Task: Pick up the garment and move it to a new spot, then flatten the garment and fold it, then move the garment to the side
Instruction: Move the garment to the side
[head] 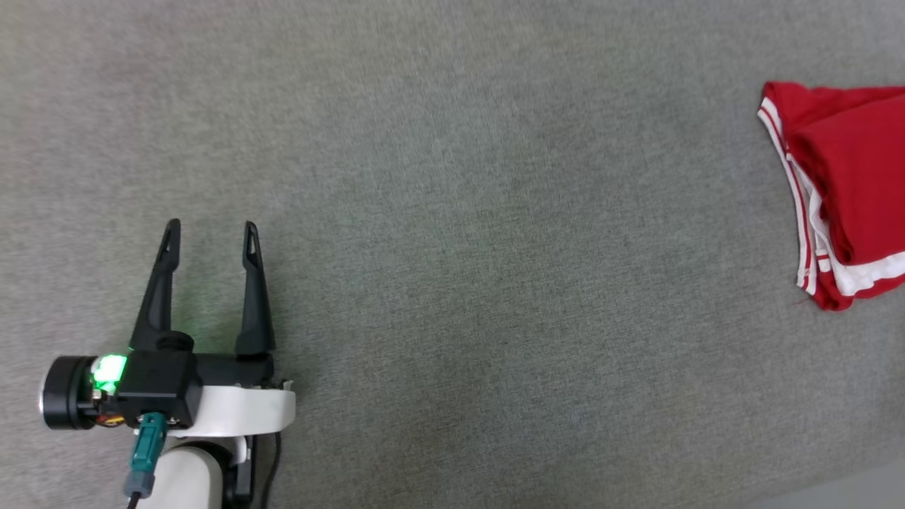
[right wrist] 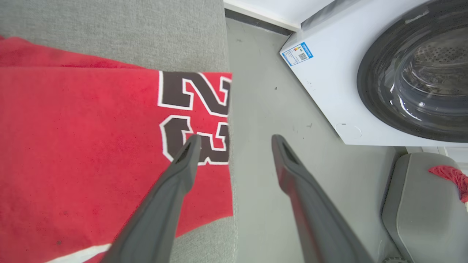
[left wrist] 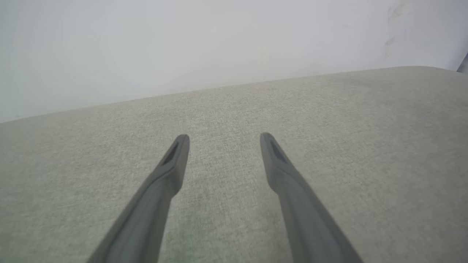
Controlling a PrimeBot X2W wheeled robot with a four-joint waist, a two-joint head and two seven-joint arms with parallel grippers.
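Nearest, at the head view's lower left, left gripper [head: 211,227]: two long dark fingers, tapered, slotted at the tips, spread wide, nothing between them. Behind them a black block with a green light, a teal plug, a white forearm shell. Underneath, bare surface [head: 452,283]: flecked grey woven cloth, flat, with a rounded far edge against a pale wall [left wrist: 219,44] in the left wrist view.

Next, right gripper [right wrist: 236,138]: fingers likewise parted, pinching nothing; one over the print of the garment [right wrist: 91,128], the other over the floor [right wrist: 263,109]; held above the cloth, not touching it.

Garment itself: red, folded into a flat block, at the surface's right edge, one side flush with that edge. Black "23" outlined in white, face up; white band at one corner. From the head view, far right, stacked red layers with red-and-white striped trim along the left side.

Farther off, across smooth grey floor: white washer [right wrist: 325,84], boxy, with a round dark door and a perforated steel drum behind it. Beside it a rounded grey bin [right wrist: 420,204], a red scrap [right wrist: 451,177] on its top.
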